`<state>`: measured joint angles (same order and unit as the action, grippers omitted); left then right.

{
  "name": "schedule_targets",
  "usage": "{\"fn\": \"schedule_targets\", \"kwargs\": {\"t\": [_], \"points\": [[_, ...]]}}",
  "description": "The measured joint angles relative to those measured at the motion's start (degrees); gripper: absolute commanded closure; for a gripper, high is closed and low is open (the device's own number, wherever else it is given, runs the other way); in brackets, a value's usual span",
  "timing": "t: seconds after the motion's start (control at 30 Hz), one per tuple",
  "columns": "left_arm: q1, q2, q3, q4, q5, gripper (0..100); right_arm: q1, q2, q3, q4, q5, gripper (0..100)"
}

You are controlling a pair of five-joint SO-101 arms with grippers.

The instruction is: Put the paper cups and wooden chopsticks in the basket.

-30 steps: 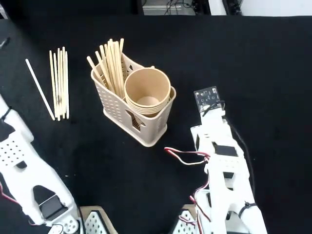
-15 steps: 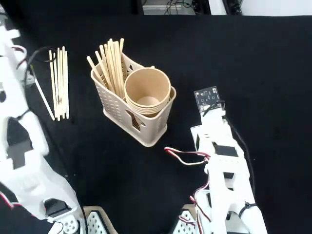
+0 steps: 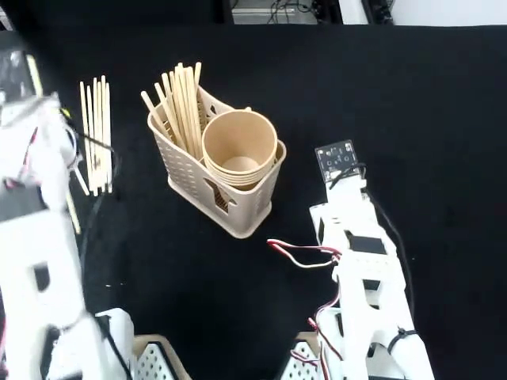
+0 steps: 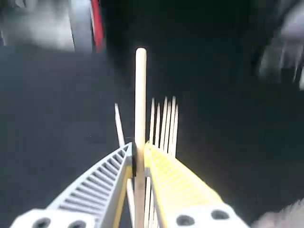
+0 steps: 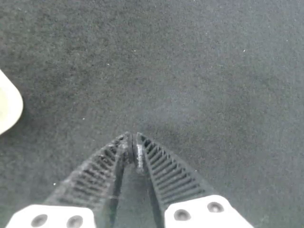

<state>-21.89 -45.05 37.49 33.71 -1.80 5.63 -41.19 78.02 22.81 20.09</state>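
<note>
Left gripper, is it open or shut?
Shut on a chopstick: in the left wrist view the left gripper has its jaws pressed against the stick on both sides.

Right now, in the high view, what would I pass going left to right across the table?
left arm → loose chopsticks → basket, holding standing chopsticks and then stacked paper cups → right arm
</note>
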Motion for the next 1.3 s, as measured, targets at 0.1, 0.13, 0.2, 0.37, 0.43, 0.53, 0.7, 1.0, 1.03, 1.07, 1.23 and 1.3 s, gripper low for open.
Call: {"fn": "schedule_targets", "kwargs": {"t": [0.1, 0.13, 0.2, 0.37, 0.43, 0.53, 0.7, 1.0, 1.03, 1.07, 1.23, 1.3], "points": [[2.5, -8.2, 6.0, -13.5, 0.0, 97, 0.0, 0.0, 0.0, 0.0, 0.0, 98.5], [3.3, -9.9, 6.1, -16.1, 0.0, 97, 0.0, 0.0, 0.0, 0.0, 0.0, 98.5], [5.5, -13.0, 5.8, -18.7, 0.0, 97, 0.0, 0.0, 0.0, 0.0, 0.0, 98.5], [10.2, -16.8, 2.7, -19.8, 4.7, 97, 0.0, 0.0, 0.0, 0.0, 0.0, 98.5], [11.0, -17.8, 1.8, -20.0, 9.4, 97, 0.0, 0.0, 0.0, 0.0, 0.0, 98.5], [12.6, -19.0, 1.1, -20.7, 15.2, 97, 0.0, 0.0, 0.0, 0.0, 0.0, 98.5], [15.9, -19.9, -1.7, -20.7, 18.3, 97, 0.0, 0.0, 0.0, 0.0, 0.0, 98.5], [23.3, -17.5, -2.2, -21.8, 18.6, 97, 0.0, 0.0, 0.0, 0.0, 0.0, 98.4], [23.5, -16.4, -2.2, -22.9, 18.6, 97, 0.0, 0.0, 0.0, 0.0, 0.0, 98.4], [23.6, -15.0, -2.2, -24.0, 18.6, 97, 0.0, 0.0, 0.0, 0.0, 0.0, 98.4], [23.6, -6.9, -2.4, -27.4, 18.6, 97, 0.0, 0.0, 0.0, 0.0, 0.0, 98.4], [23.6, -4.0, -2.9, -27.6, 18.6, 97, 0.0, 0.0, 0.0, 0.0, 0.0, 98.4]]}}
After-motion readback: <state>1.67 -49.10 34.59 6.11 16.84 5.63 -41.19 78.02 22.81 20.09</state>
